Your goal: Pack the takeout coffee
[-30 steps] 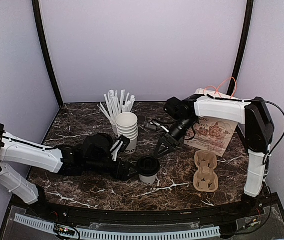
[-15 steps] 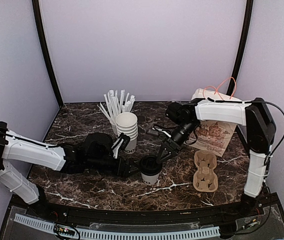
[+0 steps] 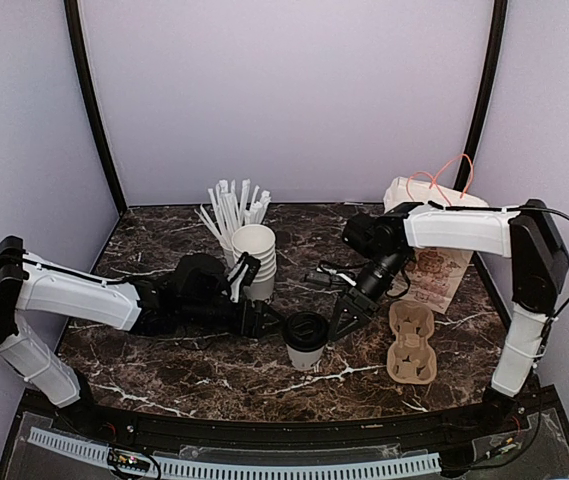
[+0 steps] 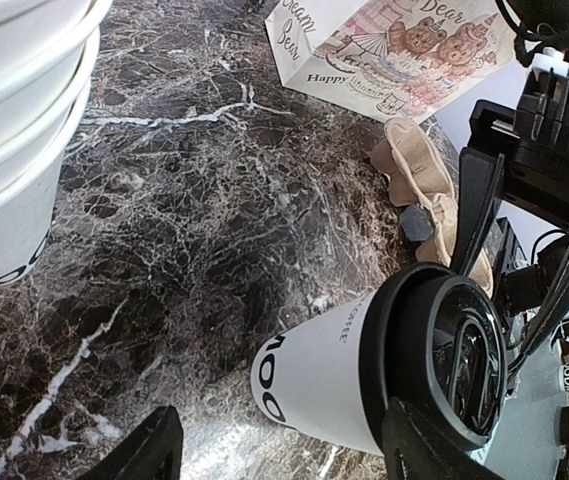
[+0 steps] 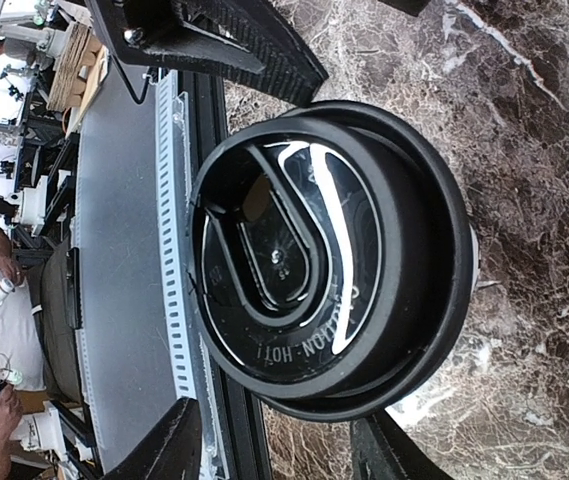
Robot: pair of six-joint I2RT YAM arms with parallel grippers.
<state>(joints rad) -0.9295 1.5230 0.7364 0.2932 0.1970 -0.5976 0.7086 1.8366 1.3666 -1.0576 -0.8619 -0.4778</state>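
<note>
The left gripper (image 3: 269, 325) has its jaws spread wide. The takeout coffee (image 3: 306, 343) stands just ahead of the tips and nothing clamps it; one finger overlaps the rim of the black lid (image 4: 434, 350) in the left wrist view, and contact there is unclear. The right gripper (image 3: 342, 322) is also parted, about half spread, and tilts down onto the lid from the cup's right side.

The left arm lies low, stretched almost flat from the left edge to mid-table. The right arm rises from its base, runs leftward above the paper bag (image 3: 434, 265), then bends its wrist down.

The cup sits near the middle of the marble table (image 3: 144, 265), upright with its long axis vertical and its lid upward (the black lettering near the base faces the left wrist camera). Bare marble lies between it and the near edge. The cardboard cup carrier (image 3: 411, 345) lies to its right, apart from it. The stack of cups (image 3: 255, 255) and the straw cup (image 3: 232, 215) stand behind the left wrist.
</note>
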